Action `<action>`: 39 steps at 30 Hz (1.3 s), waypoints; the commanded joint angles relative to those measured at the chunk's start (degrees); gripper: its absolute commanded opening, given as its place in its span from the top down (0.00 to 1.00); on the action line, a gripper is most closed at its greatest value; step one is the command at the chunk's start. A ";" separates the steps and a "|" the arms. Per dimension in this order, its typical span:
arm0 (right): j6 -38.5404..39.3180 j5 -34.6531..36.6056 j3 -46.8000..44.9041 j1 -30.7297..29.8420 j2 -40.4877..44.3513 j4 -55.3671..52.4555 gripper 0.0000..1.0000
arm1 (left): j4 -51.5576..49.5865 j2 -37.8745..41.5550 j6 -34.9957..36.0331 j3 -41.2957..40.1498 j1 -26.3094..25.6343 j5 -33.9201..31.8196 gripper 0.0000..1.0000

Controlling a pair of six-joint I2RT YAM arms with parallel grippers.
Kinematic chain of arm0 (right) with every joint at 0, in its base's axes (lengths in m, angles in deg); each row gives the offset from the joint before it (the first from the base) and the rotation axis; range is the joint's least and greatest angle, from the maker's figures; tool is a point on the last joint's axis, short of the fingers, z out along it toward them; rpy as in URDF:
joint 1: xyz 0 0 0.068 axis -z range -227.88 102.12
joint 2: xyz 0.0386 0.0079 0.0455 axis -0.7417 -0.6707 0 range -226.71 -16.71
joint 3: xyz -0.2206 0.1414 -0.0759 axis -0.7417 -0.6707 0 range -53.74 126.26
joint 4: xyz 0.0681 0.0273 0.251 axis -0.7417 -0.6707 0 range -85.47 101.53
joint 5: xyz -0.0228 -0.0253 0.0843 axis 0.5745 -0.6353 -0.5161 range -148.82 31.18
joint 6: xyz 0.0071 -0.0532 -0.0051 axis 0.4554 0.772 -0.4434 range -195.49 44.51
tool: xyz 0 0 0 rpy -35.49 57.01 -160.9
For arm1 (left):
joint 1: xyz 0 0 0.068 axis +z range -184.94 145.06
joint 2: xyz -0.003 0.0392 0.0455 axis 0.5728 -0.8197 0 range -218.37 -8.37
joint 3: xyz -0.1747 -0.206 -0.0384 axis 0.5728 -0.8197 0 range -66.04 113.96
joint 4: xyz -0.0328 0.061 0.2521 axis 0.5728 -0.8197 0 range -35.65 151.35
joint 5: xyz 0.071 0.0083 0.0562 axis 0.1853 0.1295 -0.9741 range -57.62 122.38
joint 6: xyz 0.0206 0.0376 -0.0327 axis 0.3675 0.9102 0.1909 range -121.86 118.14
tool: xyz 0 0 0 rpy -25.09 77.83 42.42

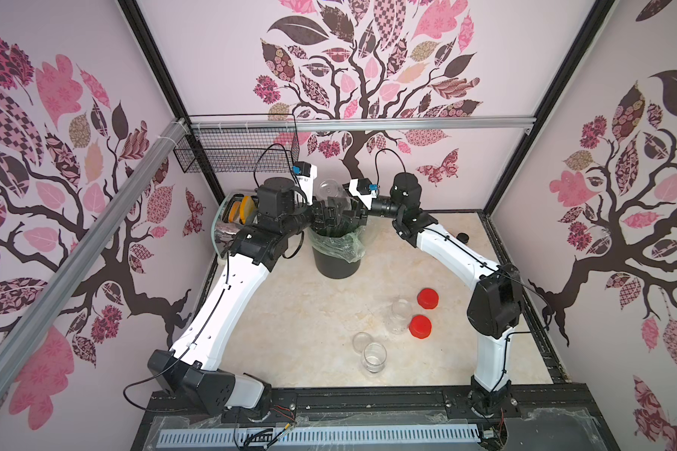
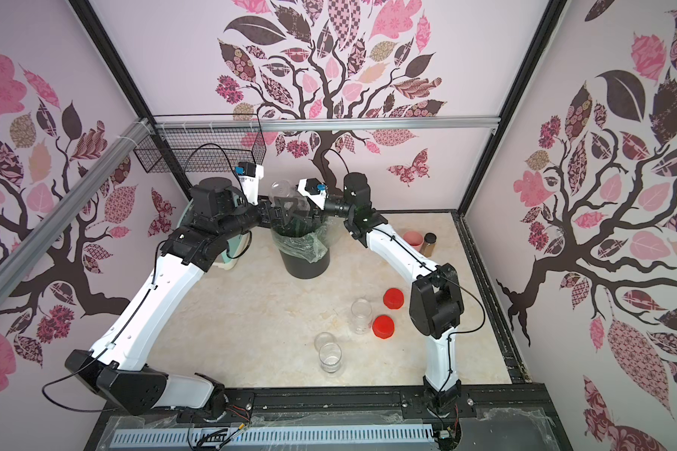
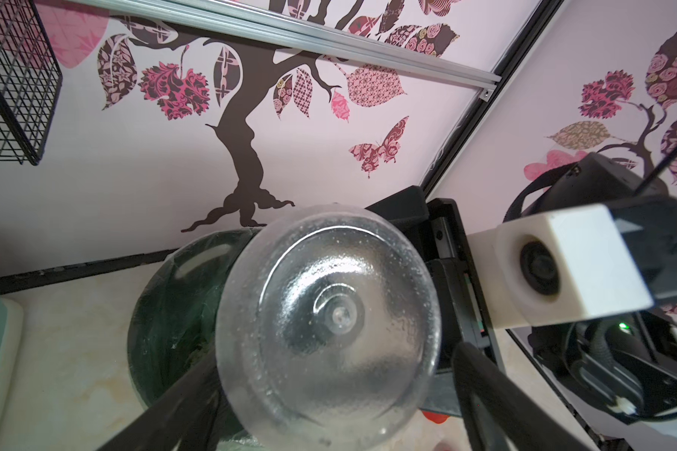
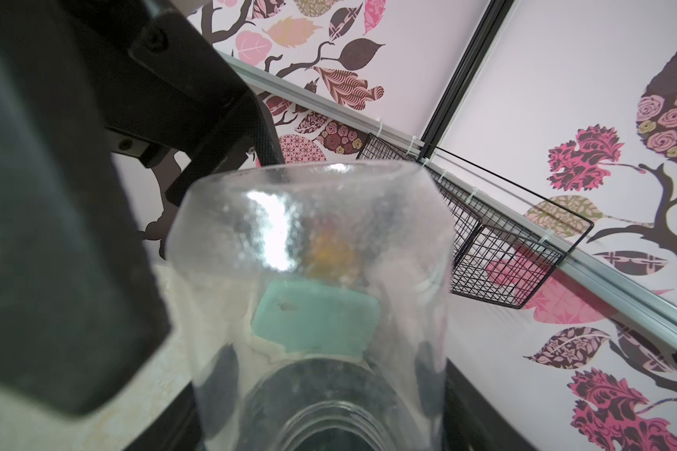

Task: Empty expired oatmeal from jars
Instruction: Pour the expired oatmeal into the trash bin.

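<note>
One clear jar (image 1: 331, 190) (image 2: 283, 191) hangs bottom-up over the black bin (image 1: 337, 259) (image 2: 305, 263) with the green liner. My right gripper (image 4: 323, 375) is shut on the jar's body; its dark fingers show through the walls (image 4: 309, 242). My left gripper (image 3: 335, 355) straddles the jar's base (image 3: 329, 324), open, with a gap on one side. No oatmeal layer shows in this jar, only a dusty film. Two other jars (image 1: 398, 316) (image 1: 375, 357) stand open on the table, seen in both top views (image 2: 361, 315) (image 2: 330, 357). Beside them lie two red lids (image 1: 427, 298) (image 1: 420, 326) and a clear lid (image 1: 362, 340).
A pink cup (image 2: 413, 240) and a brown bottle (image 2: 430, 244) stand at the back right behind my right arm. A pale green tub (image 1: 227, 218) holding yellow things sits at the back left. A black wire basket (image 1: 235, 150) hangs on the back wall.
</note>
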 commanded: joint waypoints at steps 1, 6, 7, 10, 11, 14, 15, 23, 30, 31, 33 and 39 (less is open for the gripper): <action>0.34 -1.15 -0.27 -1.40 1.65 -0.08 0.70 | 3.60 -0.80 1.01 -0.28 -0.35 1.24 0.15; 0.36 -1.46 -0.52 -1.80 1.98 -0.11 0.69 | 4.07 -1.00 0.94 -0.65 -0.30 1.07 0.12; 0.43 -1.55 -0.38 -1.90 1.99 -0.22 0.69 | 4.18 -1.08 1.01 -0.67 -0.30 1.02 0.10; 0.47 -1.70 -0.10 -2.17 2.07 -0.49 0.69 | 4.78 -1.38 1.18 -0.73 -0.28 0.93 0.08; 0.53 -1.83 -0.35 -2.27 2.12 -0.70 0.69 | 5.02 -1.48 1.39 -0.68 -0.35 0.93 0.09; 0.69 -1.91 -0.34 -2.43 2.15 -0.90 0.69 | 5.18 -1.74 1.60 -0.53 -0.35 0.93 0.13; 0.74 -1.88 -0.50 -2.45 2.16 -0.94 0.68 | 5.22 -1.83 1.55 -0.40 -0.35 0.93 0.16; 1.18 -2.00 -1.01 -2.60 2.66 -1.09 0.60 | 5.48 -1.75 1.66 -1.15 -0.28 -0.66 0.40; 0.59 -0.96 -2.60 -2.46 4.16 -1.17 0.29 | 7.71 -0.97 -1.43 -3.59 -0.35 -4.12 0.58; 0.39 -0.81 -2.08 -2.51 4.99 -2.98 0.21 | 8.33 -0.62 -2.71 -4.15 -0.28 -5.52 0.60; 0.44 1.37 -1.66 -2.41 7.23 -6.91 0.07 | 10.46 0.19 -4.93 -5.70 -0.34 -6.86 0.66; -8.95 5.97 -10.68 -2.48 16.55 -3.35 0.00 | 14.55 2.09 -11.83 -8.47 -0.19 -11.45 0.70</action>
